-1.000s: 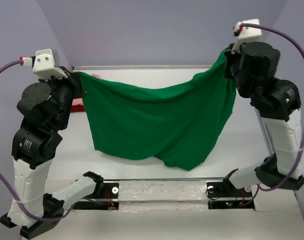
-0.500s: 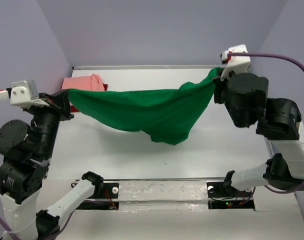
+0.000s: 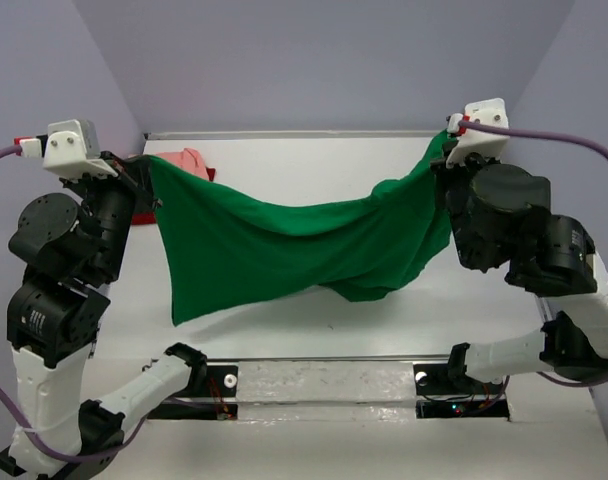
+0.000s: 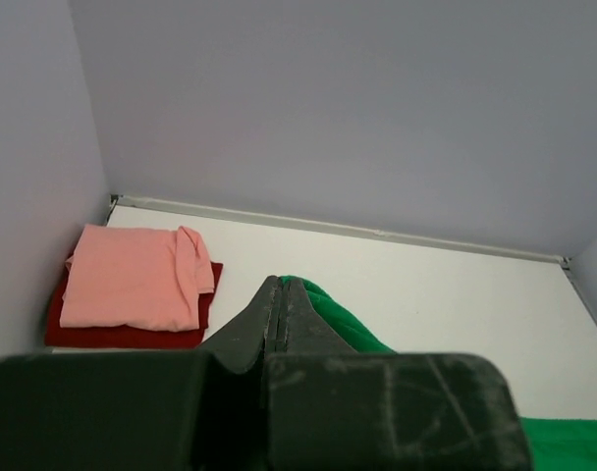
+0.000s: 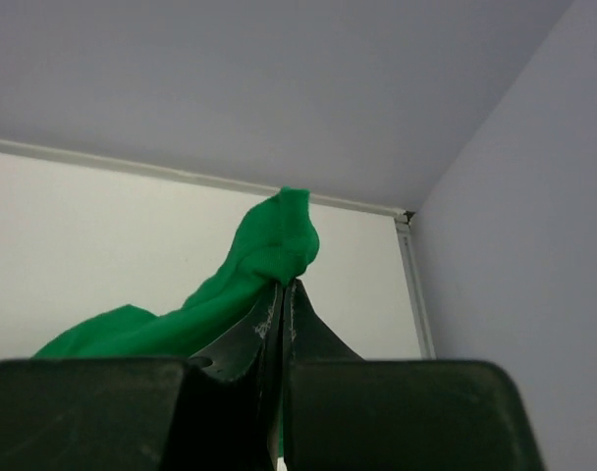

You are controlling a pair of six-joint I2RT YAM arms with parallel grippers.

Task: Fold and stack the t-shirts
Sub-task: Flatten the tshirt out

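The bright green t-shirt (image 3: 284,250) hangs in the air, stretched between both arms above the white table (image 3: 304,320). My left gripper (image 3: 149,165) is shut on its left corner, and green cloth (image 4: 352,329) shows right beside the tips (image 4: 281,285). My right gripper (image 3: 444,150) is shut on the other corner, a bunch of green cloth (image 5: 279,240) standing above its tips (image 5: 282,287). The shirt sags in the middle, its lower left edge hanging lowest. A folded salmon pink t-shirt (image 4: 132,277) lies on a folded dark red t-shirt (image 4: 122,336) in the far left corner.
Lilac walls (image 3: 314,60) close in the table at the back and both sides. A metal rail (image 3: 314,382) with the arm bases runs along the near edge. The pink shirt (image 3: 191,160) peeks out behind the left gripper.
Both arms have swung the green shirt: half a second ago it was pulled flatter and lower, now the left arm is raised again and the cloth hangs down longer on the left.
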